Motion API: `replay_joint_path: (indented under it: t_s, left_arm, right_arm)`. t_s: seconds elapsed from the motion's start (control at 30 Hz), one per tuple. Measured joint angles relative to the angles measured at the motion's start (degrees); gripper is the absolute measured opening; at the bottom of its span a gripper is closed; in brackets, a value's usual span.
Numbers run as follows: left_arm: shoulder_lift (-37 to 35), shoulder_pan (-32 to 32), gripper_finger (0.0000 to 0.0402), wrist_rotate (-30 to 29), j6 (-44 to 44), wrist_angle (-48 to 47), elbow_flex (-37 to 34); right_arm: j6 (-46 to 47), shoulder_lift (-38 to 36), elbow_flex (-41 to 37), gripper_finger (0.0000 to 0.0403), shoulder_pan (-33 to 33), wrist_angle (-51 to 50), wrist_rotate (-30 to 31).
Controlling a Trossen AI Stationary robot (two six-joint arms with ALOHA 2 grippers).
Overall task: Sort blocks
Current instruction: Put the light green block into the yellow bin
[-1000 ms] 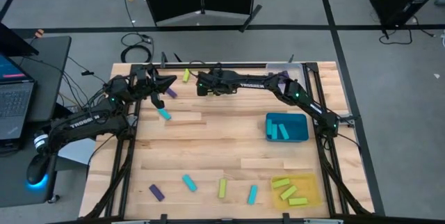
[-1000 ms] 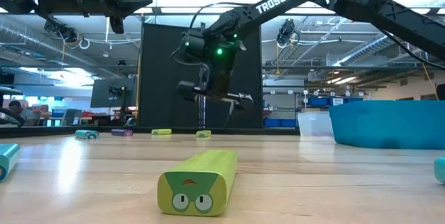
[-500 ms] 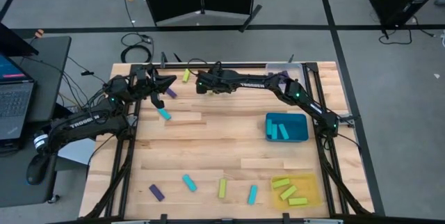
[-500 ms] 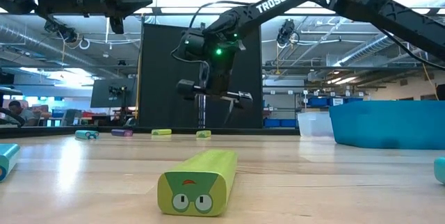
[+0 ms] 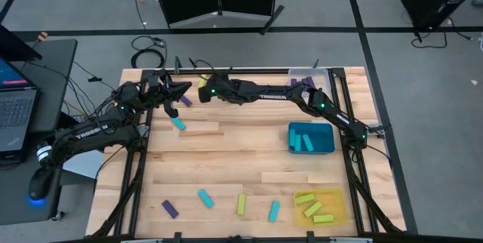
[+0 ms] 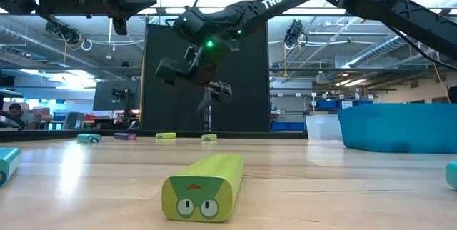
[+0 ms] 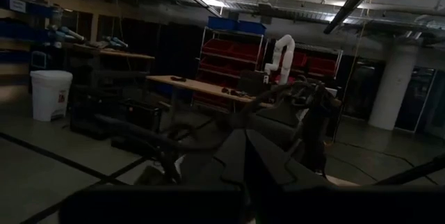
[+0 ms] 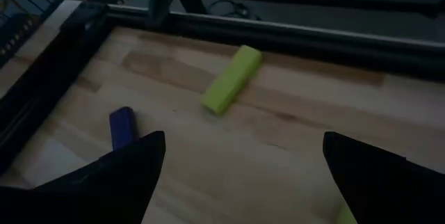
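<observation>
My right gripper (image 5: 202, 89) (image 6: 198, 80) hangs open above the table's far left part. Its wrist view shows a yellow-green block (image 8: 231, 79) and a dark purple block (image 8: 122, 126) lying flat on the wood ahead of the open gripper (image 8: 240, 175). Seen from above, the purple block (image 5: 186, 101) and a cyan block (image 5: 179, 124) lie near it. My left gripper (image 5: 181, 90) (image 6: 146, 1) waits shut, raised at the far left. Several more blocks lie near the near edge, among them purple (image 5: 170, 209), cyan (image 5: 205, 198) and yellow-green (image 5: 241, 204) (image 6: 203, 186).
A blue tray (image 5: 327, 146) with cyan blocks sits at the right. A yellow tray (image 5: 339, 198) with yellow-green blocks is at the near right corner. A clear tray (image 5: 315, 72) stands at the far right. Bare wood spans the table's middle.
My right gripper has moved toward the table's left edge along the far side, rising a little and tipping as it went. It has stayed open. The blocks have not moved.
</observation>
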Motion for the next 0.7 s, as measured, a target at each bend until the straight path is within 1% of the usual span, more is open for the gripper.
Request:
replay_joint_path:
  t_s: [0.2,0.3,0.47,0.7]
  left_arm:
    - [0.01,0.01,0.0014,-0.73,0.01,0.04,0.00]
    - [0.01,0.01,0.0015,-1.10,0.00,0.12,0.00]
    - [0.00,0.02,0.0015,-1.31,0.00,0.31,0.00]
    - [0.02,0.00,0.0015,-1.32,0.00,0.05,0.00]
  right_arm:
    - [-1.45,0.00,0.00,0.0400,-2.34,5.05,-5.48]
    - [-2.07,0.03,0.35,0.0400,-2.94,4.91,-6.50]
    - [-3.93,-0.04,3.20,0.0400,-3.39,4.32,-8.70]
    - [-4.29,-0.04,8.34,0.0400,-4.49,-9.80,-10.75]
